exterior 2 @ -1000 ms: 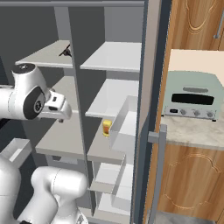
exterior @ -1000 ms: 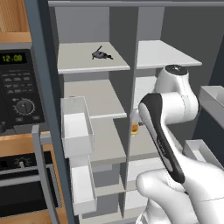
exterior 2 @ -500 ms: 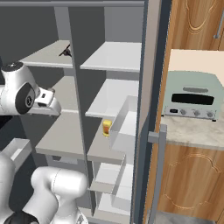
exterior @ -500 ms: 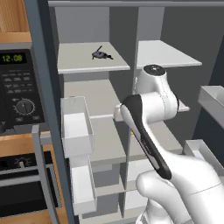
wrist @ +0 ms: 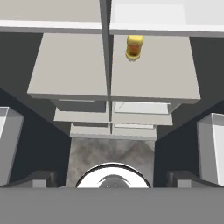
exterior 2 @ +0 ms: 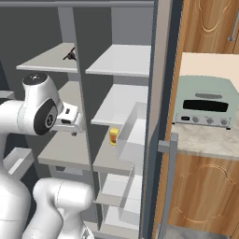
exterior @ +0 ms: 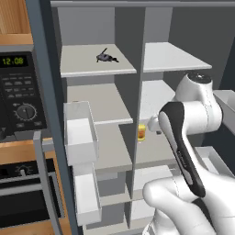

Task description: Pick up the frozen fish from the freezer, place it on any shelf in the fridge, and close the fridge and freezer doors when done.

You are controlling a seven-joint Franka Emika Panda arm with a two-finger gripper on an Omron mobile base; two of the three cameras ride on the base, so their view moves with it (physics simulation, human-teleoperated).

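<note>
1. Left base view: the frozen fish (exterior: 106,57) lies on the top shelf of the freezer (exterior: 94,119), in the upper middle of the frame, well above the arm's wrist at centre right. The gripper (exterior 2: 72,122) shows in the right base view at centre left, pointing down rather than at the fish; its jaws stand spread and hold nothing.
2. Risk: the hand has far to climb, and I judge the wrist could knock the central divider (exterior: 139,110) or a shelf edge on the way up.
3. Risk: the fish is tiny with thin fins, so a grip slightly off centre may flick it back or off the shelf.
4. Risk: the small yellow jar (wrist: 134,47), upper middle of the hand view, sits near the divider on a lower board of the fridge (exterior 2: 122,102) and could be bumped.
5. Hard to see: the fingertips are barely visible at the bottom of the hand view, and the fish's exact lie is too small to read.
6. Cut off: both doors run out of frame; the door bin (exterior: 80,132) at left partly masks the freezer's lower shelves.
</note>
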